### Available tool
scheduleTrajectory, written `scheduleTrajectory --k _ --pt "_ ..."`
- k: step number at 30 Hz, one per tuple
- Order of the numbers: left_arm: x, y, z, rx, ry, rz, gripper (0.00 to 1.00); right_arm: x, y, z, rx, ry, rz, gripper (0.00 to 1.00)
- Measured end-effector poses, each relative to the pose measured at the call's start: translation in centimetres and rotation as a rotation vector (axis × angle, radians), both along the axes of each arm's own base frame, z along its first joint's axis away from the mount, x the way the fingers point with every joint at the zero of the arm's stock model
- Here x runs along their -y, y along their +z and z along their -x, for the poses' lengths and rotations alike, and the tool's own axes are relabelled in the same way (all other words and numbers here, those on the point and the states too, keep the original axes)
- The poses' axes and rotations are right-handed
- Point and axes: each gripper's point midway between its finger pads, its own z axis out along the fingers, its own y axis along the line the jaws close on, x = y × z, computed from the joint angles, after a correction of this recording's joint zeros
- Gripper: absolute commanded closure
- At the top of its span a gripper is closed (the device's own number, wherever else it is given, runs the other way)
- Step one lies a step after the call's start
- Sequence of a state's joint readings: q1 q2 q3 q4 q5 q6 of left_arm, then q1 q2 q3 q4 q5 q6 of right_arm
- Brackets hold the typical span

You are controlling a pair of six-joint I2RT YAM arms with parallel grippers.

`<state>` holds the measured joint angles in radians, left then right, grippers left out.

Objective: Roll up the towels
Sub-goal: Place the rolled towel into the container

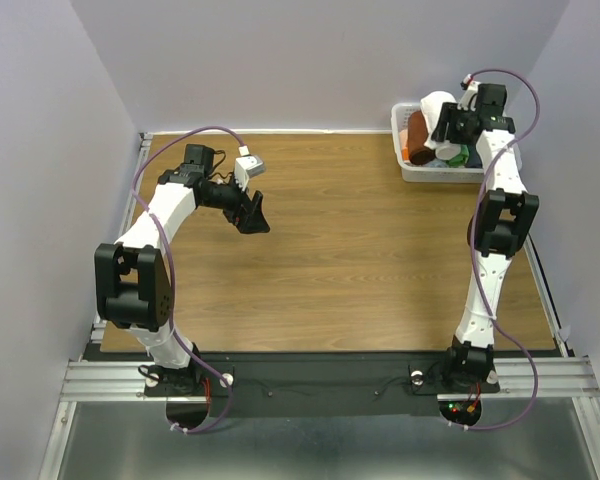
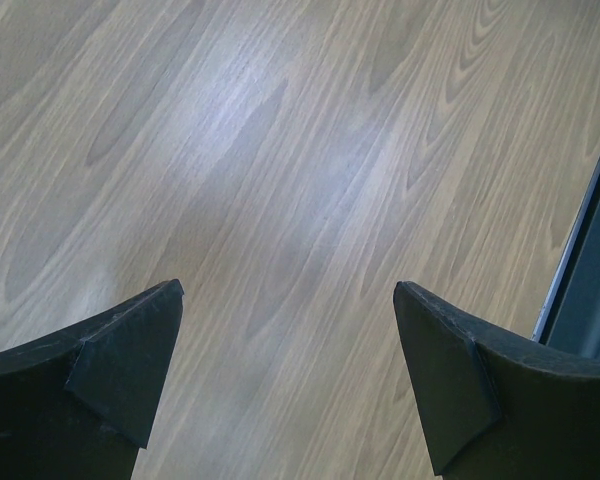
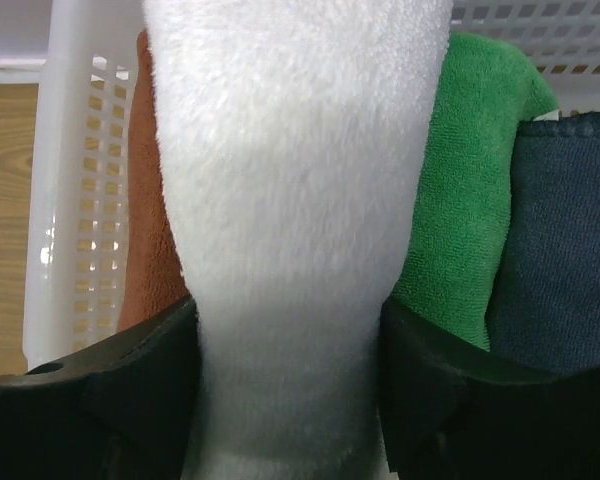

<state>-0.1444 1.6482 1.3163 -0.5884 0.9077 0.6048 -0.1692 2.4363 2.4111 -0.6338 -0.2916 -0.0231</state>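
Your left arm is bent at the elbow over the left half of the brown wood-grain table [image 1: 360, 260]. Its left gripper [image 1: 252, 212] points down above bare board, its jaws spread fully with nothing between them.

Your right arm is stretched out to the far right corner, its right gripper [image 3: 285, 303] reaching into the white perforated plastic basket [image 1: 440, 177]. There the black fingers [image 3: 130, 390] press on both sides of the fluffy, rolled white towel [image 3: 290, 150], which narrows where they pinch it. That roll stands up above the basket rim.

The rolled slate blue-grey towel [image 3: 560, 250] sits in the same basket, at the right edge of the right wrist view. A bright green terry towel [image 3: 460, 180] lies between it and the white one. A rust-brown towel [image 3: 150, 230] is wedged between the white roll and the basket wall.

You have open board across the middle and near side of the table. The basket sits tight in the corner, with walls close on the far and right sides.
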Motion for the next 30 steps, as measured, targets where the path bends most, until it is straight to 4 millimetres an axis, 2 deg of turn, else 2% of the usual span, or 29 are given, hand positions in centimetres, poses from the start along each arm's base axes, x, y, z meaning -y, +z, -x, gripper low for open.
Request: scheduleTrajectory --k 3,5,8,13,14,16,19,23,26,30 --pt "0.0 0.0 0.0 0.0 0.002 -0.003 0.01 0.1 0.1 -0.2 0.01 -0.002 0.011 0.2" --pt "-0.1 -0.1 0.0 -0.001 0.004 -0.006 0.01 0.1 0.1 0.0 0.01 -0.001 0.015 0.13" --pt "-0.1 -0.1 0.0 -0.002 0.005 -0.009 0.01 0.1 0.4 0.4 0.007 0.002 0.017 0.11" --pt "-0.2 -0.2 -0.1 -0.009 0.017 -0.015 0.01 -0.1 2.4 1.2 0.029 0.004 0.021 0.03" --pt "-0.2 -0.2 -0.1 -0.011 0.022 -0.016 0.01 -0.1 3.3 1.3 0.043 0.004 0.022 0.0" --pt "-0.3 -0.2 -0.2 -0.013 0.029 -0.018 0.01 -0.2 4.8 1.5 0.068 0.006 0.025 0.0" --pt "-0.5 -0.2 -0.6 -0.016 0.062 -0.031 0.01 -0.4 8.1 2.3 0.121 0.012 0.031 0.0" --pt "-1.3 0.6 -1.8 0.012 0.154 -0.06 0.01 -1.1 12.8 4.4 0.192 0.036 0.044 0.0" --pt "-2.6 2.6 -3.1 0.085 0.252 -0.096 0.01 -2.3 15.6 6.8 0.231 0.092 0.039 0.0" --pt "-4.2 6.9 -4.6 0.244 0.346 -0.126 0.01 -5.5 19.2 10.7 0.271 0.183 0.072 0.0"
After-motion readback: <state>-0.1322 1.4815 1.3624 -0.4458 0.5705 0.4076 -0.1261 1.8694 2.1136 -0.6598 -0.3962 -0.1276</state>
